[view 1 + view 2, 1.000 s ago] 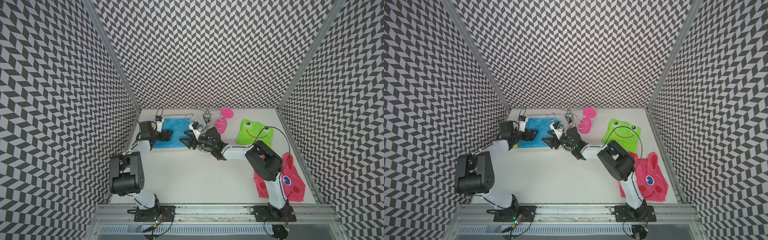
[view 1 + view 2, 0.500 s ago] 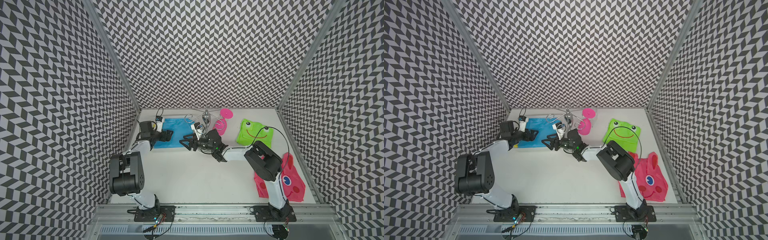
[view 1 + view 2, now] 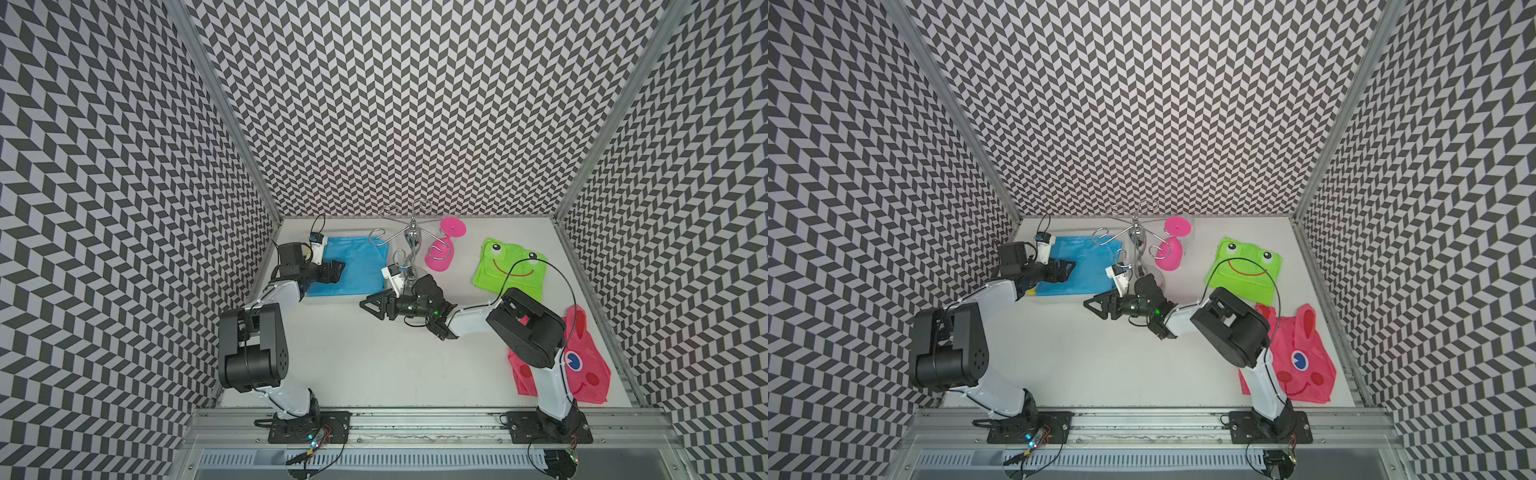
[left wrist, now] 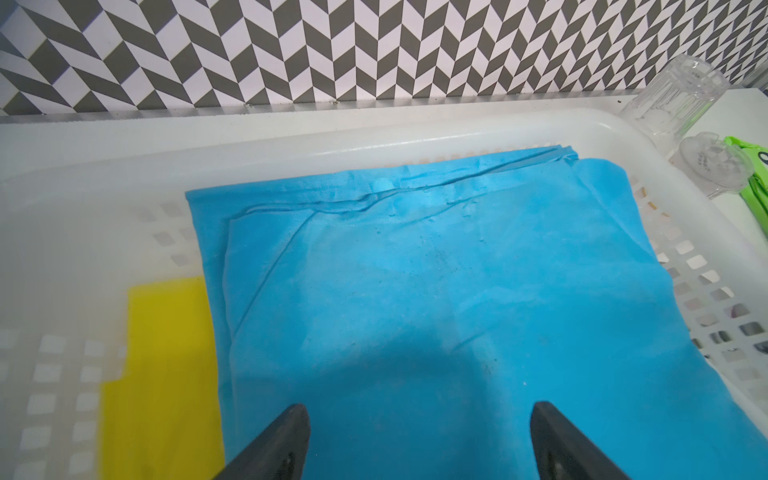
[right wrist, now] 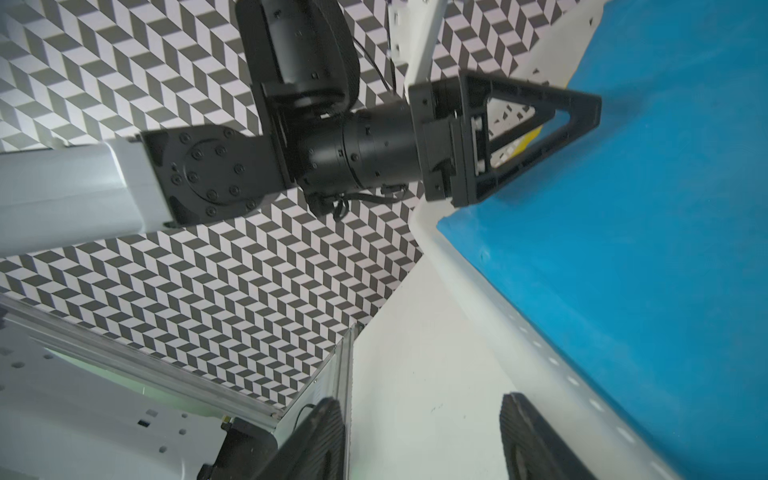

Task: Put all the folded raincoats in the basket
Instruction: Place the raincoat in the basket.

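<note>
Your left gripper (image 4: 419, 419) hangs wide open and empty, evidently because the blue raincoat (image 4: 436, 291) already lies in the basket (image 4: 374, 133) at ten o'clock; your right gripper (image 3: 372, 305), part open, holds nothing.

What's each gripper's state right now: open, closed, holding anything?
Left gripper: open, empty, over the blue raincoat in the basket.
Right gripper: open, empty, beside the basket.
</note>
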Robot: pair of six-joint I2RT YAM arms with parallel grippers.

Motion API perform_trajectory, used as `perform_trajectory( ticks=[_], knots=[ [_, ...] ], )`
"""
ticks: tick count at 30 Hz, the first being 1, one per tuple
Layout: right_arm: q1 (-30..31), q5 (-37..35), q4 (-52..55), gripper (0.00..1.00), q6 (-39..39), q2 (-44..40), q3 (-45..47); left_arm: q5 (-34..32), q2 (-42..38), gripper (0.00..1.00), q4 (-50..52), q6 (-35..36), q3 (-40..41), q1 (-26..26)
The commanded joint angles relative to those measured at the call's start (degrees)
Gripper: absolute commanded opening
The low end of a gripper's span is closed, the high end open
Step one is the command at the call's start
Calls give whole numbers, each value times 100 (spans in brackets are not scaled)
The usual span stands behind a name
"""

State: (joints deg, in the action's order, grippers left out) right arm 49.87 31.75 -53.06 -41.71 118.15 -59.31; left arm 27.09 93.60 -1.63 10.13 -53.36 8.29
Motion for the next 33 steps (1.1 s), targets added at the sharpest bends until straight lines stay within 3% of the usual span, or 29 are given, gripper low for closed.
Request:
perform_trajectory(
  ticks=[1, 10, 16, 21, 25, 31, 33],
  knots=[
    [128, -4, -337, 65, -43, -492, 208, -107, -217, 87, 74, 230, -25, 36],
    [249, -395, -164, 65, 268, -1275, 1252, -522, -555, 88, 385, 842, -36, 128],
    [300, -765, 79, 65, 413, -1804, 2202, -427, -914, 89, 650, 1293, 224, 128],
    [304, -1644, 1006, 65, 664, -2206, 2612, -418, -1095, 90, 646, 1365, 444, 124],
    [314, -2362, 1349, 64, 1148, -2230, 2535, -812, -1175, 90, 514, 1477, 722, 126],
    [408, -3662, 1453, 65, 3028, -1672, 2064, -1123, -1283, 91, 479, 1474, 917, 183],
    [404, -3935, 1638, 65, 3312, -1443, 1832, -1139, -1275, 91, 469, 1437, 923, 208]
  ],
)
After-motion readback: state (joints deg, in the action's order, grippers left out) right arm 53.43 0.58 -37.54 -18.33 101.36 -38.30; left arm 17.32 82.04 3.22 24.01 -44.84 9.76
